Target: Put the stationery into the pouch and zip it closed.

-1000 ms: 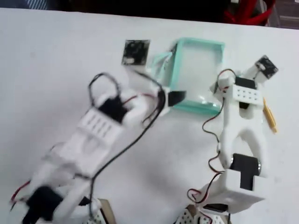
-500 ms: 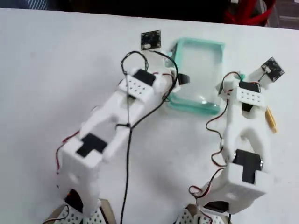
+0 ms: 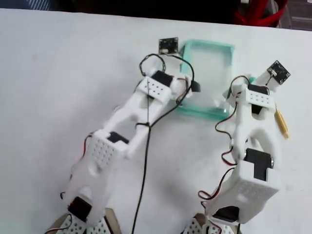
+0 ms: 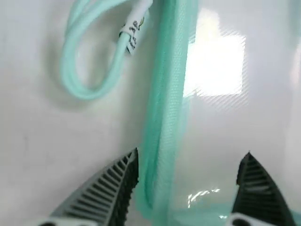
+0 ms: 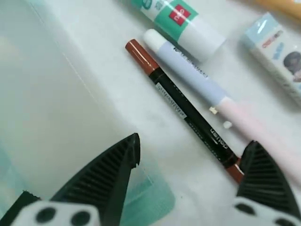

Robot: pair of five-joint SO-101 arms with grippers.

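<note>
The pouch (image 3: 207,73) is clear plastic with a teal border and lies flat at the back of the table. My left gripper (image 4: 190,154) is open, and the pouch's teal edge (image 4: 164,108) runs between its fingers. A teal cord loop (image 4: 87,66) lies beside that edge. My right gripper (image 5: 193,143) is open just above a black pen with brown ends (image 5: 186,106). Beside the pen lie a lilac and pink pen (image 5: 207,80), a glue stick (image 5: 181,19) and an eraser (image 5: 277,42). The clear pouch wall (image 5: 51,94) lies next to them.
A yellow stick-shaped item (image 3: 282,122) lies on the white table (image 3: 58,73) to the right of the right arm (image 3: 256,102). The left arm (image 3: 156,90) stretches diagonally from the near left to the pouch. Red objects (image 3: 258,12) stand beyond the far edge.
The left arm has swung up and to the right, bringing its gripper to the pouch's left edge. The right arm has barely shifted.
</note>
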